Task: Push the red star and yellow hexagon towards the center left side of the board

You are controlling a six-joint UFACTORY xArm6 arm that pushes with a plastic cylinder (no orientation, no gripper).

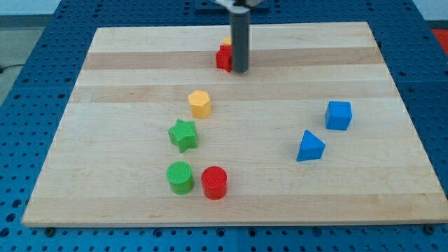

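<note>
My tip stands at the view's top centre, touching the right side of a red block whose shape is partly hidden by the rod; it may be the red star. A bit of a yellow block shows just above it, mostly hidden behind the rod. The yellow hexagon lies below and left of the tip, near the board's middle.
A green star lies below the yellow hexagon. A green cylinder and a red cylinder sit side by side near the bottom edge. A blue cube and a blue triangle lie at the right.
</note>
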